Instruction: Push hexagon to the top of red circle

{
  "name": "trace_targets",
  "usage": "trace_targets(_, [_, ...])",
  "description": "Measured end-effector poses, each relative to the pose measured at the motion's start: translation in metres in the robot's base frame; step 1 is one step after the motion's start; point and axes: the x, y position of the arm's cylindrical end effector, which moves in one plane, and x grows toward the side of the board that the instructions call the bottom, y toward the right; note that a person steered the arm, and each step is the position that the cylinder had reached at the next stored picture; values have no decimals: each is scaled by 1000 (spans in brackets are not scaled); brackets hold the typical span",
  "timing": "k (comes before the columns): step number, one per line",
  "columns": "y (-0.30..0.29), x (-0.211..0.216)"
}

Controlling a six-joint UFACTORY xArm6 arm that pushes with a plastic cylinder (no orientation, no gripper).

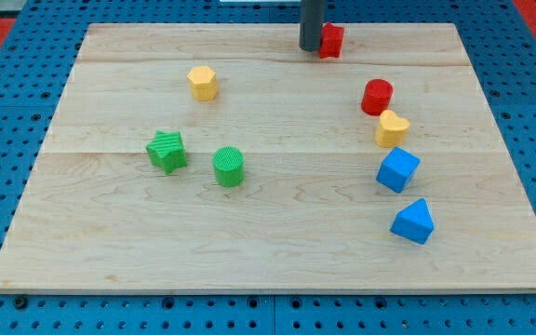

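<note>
Eight blocks lie on the bench (277,223). My tip (311,47) touches the red star (331,41), well above the red circle (377,97). I carry no claw, so nothing is grasped.

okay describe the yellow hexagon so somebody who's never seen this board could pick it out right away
On the wooden board, look in the upper part on the view's left. The yellow hexagon stands alone there, above the green star and green cylinder. The only other yellow block, a heart, sits on the view's right below the red circle.
</note>
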Motion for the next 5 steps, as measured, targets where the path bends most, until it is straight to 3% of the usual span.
trace_targets(1, [-2,6])
trace_targets(2, [-23,87])
trace_targets(3, [-63,135])
trace_targets(4, [-150,139])
trace_targets(5, [-184,123])
